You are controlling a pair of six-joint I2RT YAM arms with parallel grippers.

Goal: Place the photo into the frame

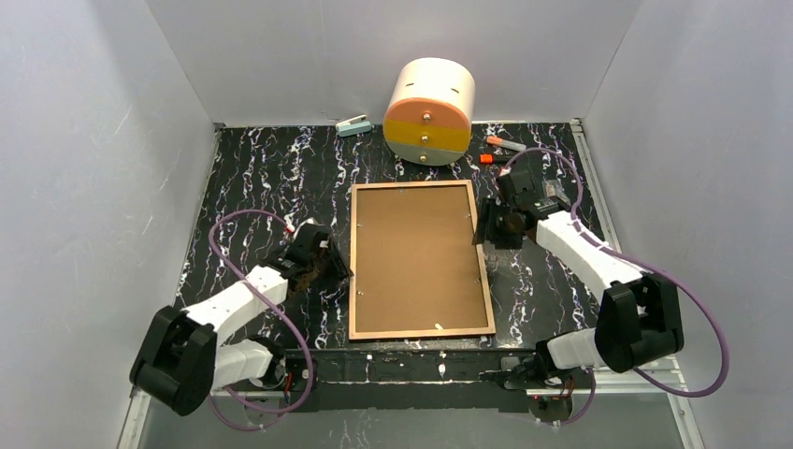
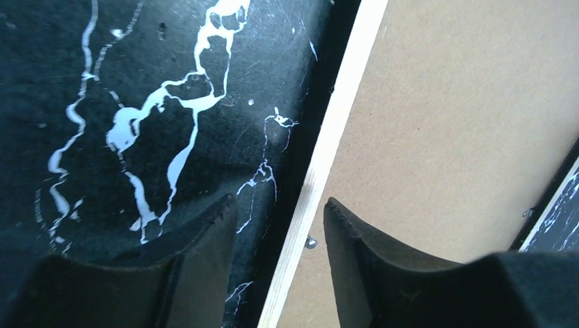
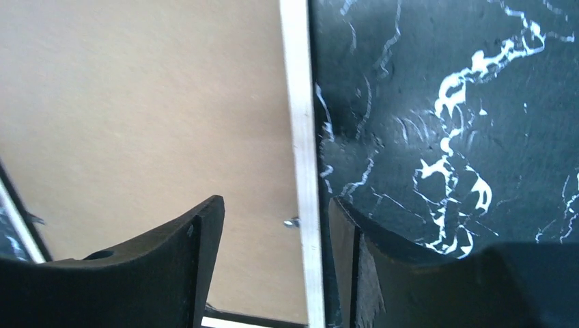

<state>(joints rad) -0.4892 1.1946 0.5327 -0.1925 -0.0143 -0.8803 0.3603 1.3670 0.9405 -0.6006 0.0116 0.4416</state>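
The frame (image 1: 353,262) lies face down in the middle of the table, its light wooden rim up. A brown backing board (image 1: 418,257) fills it. The photo is hidden. My left gripper (image 1: 335,271) is at the frame's left side. In the left wrist view its jaws (image 2: 280,201) stand open astride the rim (image 2: 332,130), touching nothing. My right gripper (image 1: 488,229) is at the frame's right side. In the right wrist view it is open (image 3: 276,199) across the rim (image 3: 298,102), with one finger over the board and the other close outside the rim.
A round cabinet (image 1: 429,110) with coloured drawers stands at the back, a small pale stapler-like thing (image 1: 353,124) to its left and orange markers (image 1: 500,145) to its right. Small metal tabs (image 2: 311,241) sit inside the rim. Grey walls close in three sides.
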